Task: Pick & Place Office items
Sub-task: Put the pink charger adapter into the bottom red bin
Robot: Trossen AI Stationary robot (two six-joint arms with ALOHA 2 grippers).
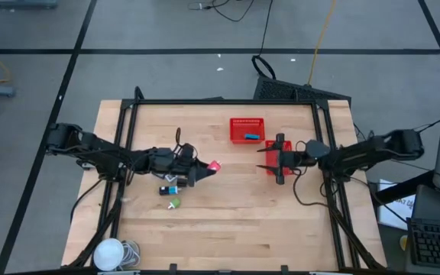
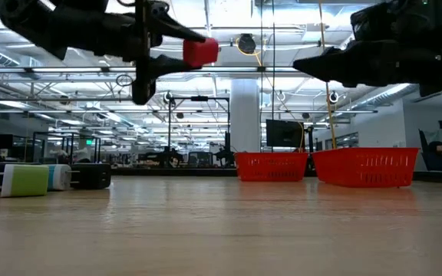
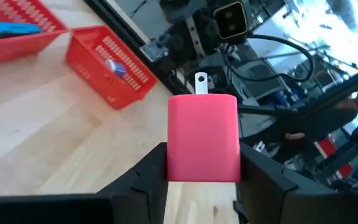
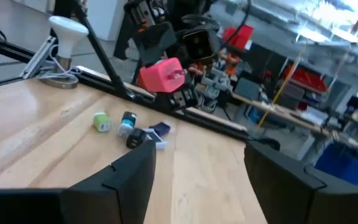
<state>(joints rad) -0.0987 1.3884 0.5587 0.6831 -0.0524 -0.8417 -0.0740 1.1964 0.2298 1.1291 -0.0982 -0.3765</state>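
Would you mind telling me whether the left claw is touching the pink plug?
Touching. In the left wrist view, the left claw has its fingers pressed against both sides of the pink plug.

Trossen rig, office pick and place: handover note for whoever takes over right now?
Left pincer: shut on the pink charger block, held in the air above the table, left of centre.
Right pincer: open, holding nothing, over the nearer red basket at the right.
Done: a blue item lies in the far red basket.
Left: place the pink block; the green-and-white piece, blue-and-white piece and black pieces lie loose on the table below the left arm.
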